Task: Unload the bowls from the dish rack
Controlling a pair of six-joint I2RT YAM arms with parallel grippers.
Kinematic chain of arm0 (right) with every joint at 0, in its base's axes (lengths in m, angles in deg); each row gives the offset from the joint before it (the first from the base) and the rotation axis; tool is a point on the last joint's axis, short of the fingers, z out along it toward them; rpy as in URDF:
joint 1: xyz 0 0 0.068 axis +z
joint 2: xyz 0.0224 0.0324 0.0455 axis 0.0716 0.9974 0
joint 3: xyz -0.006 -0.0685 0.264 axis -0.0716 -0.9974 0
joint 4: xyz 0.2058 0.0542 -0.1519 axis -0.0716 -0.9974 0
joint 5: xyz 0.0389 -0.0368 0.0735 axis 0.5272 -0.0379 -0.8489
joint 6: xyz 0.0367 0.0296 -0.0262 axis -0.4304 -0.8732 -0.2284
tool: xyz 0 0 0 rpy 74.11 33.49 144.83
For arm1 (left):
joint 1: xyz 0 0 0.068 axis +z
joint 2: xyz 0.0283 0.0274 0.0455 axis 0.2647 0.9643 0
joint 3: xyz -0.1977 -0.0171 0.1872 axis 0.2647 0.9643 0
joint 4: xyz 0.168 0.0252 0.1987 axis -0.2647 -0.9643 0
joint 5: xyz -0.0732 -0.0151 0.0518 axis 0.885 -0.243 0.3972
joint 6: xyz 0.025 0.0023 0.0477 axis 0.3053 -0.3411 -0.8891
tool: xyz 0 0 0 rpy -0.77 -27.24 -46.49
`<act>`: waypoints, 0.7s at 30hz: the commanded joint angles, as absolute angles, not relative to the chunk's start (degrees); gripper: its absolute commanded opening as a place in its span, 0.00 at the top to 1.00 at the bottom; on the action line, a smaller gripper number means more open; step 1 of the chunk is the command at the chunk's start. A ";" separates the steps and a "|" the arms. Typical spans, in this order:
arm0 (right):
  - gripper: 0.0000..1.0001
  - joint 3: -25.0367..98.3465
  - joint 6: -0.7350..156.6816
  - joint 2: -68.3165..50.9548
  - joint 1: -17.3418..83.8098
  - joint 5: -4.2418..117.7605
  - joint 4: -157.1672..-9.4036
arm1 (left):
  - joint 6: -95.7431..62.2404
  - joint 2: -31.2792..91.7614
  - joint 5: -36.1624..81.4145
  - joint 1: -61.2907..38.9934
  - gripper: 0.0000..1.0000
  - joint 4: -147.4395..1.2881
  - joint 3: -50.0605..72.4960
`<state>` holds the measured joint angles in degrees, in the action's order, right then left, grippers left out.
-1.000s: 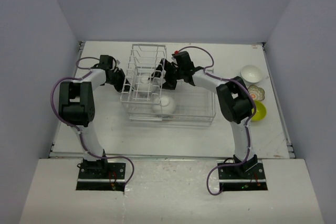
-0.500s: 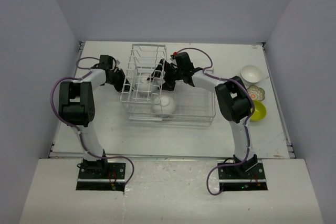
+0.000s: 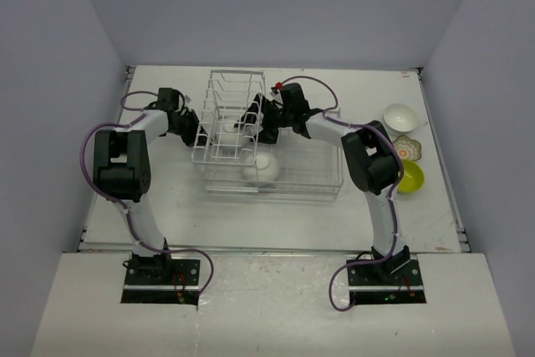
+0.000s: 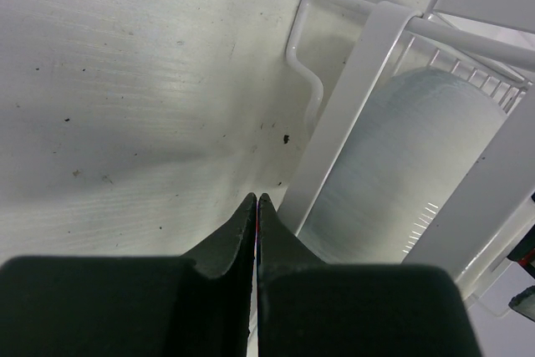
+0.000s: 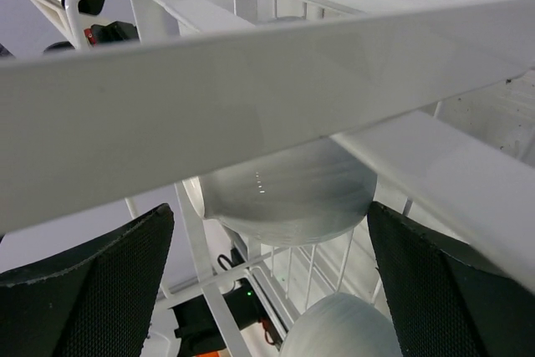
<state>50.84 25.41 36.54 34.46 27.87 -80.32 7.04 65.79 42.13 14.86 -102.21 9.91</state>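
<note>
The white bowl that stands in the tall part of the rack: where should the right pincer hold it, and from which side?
Probably by its rim, one finger inside and one outside: the bowl seems to lie upside down in the rack, and its round body would likely slip. Come from the low basket side, where the open right pincer faces it.
</note>
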 commanded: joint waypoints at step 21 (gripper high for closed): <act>0.07 43.55 18.96 33.11 35.57 21.25 -54.48 | 7.09 64.52 44.51 15.09 1.00 -100.84 10.00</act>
<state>43.06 22.31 36.15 33.95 25.79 -62.13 7.02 65.79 41.78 15.34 -102.07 10.22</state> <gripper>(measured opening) 0.934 0.002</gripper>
